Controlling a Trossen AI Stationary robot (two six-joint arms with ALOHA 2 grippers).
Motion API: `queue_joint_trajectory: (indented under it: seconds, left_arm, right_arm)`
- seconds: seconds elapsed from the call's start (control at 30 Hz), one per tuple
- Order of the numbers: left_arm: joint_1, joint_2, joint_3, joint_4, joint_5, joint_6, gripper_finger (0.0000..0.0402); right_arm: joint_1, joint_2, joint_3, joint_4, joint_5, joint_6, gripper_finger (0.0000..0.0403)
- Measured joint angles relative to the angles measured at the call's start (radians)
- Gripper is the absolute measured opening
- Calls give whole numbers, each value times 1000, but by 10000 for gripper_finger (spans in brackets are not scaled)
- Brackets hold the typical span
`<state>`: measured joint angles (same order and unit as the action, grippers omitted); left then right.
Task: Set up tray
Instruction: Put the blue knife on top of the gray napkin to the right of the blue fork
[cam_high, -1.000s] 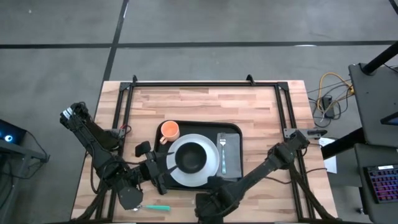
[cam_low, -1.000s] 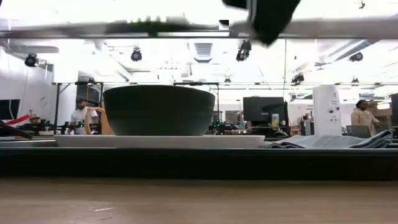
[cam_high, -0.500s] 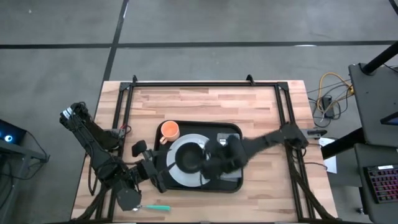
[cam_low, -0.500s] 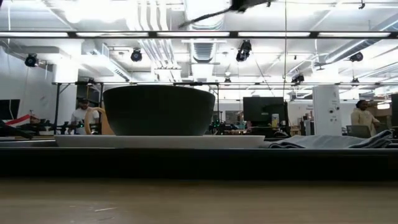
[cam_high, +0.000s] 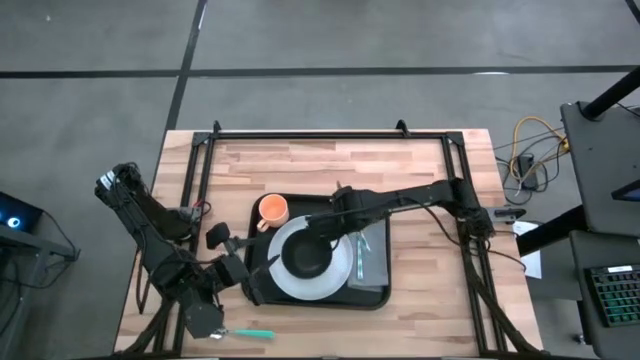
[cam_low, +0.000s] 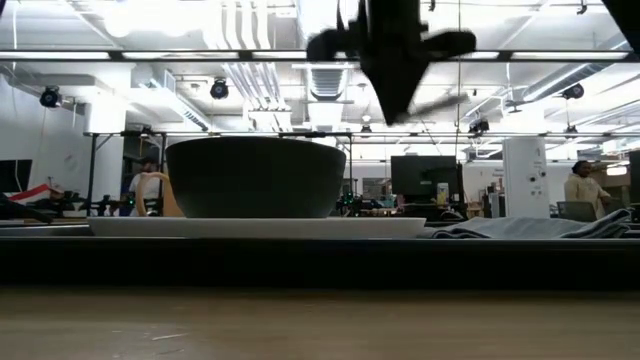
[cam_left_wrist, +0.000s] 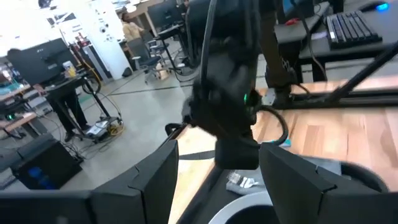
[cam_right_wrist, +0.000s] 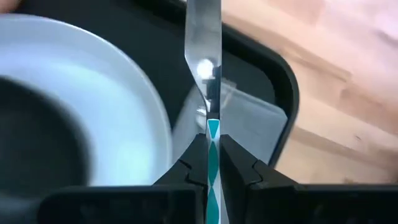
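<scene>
Black plastic tray (cam_high: 372, 292), big flat rectangle with rounded corners and a low rim, sits in the middle of the butcher-block wooden table (cam_high: 420, 170), slightly toward the near edge. Its long axis runs left-right across the table, short sides facing the two arms.

It looks mostly set to me: round white plate (cam_high: 338, 277) with a dark bowl (cam_high: 305, 257) on it, orange mug (cam_high: 272, 209) at the far-left corner, grey folded napkin (cam_high: 374, 262) on the right side with a silver fork (cam_high: 358, 243) lying on it.

What's left seems to be the knife and one more utensil. The right gripper (cam_right_wrist: 213, 163) hangs over the tray between plate and napkin, jaws pinched tight on a teal-handled knife with a shiny blade (cam_right_wrist: 204, 59) (blade pointing at the tray's far rim in the wrist view). It's not laid down yet.

A second teal utensil (cam_high: 252, 333) lies on the wood near the front-left, off the tray. The left gripper (cam_high: 236, 257) waits by the tray's left edge, fingers half open, holding nothing.
</scene>
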<state>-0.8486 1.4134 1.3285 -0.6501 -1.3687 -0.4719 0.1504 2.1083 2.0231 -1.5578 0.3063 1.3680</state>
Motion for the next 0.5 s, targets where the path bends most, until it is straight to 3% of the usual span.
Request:
queue_joint_trajectory:
  seconds: [0.3,0.5]
  left_arm:
    - [-87,-83,0,-363,-1,-291,204]
    - [-142,-134,-26,-390,0,-294,204]
  right_arm:
    - [-44,-31,-220,162,-32,47,10]
    - [-69,-115,-390,351,-49,96,10]
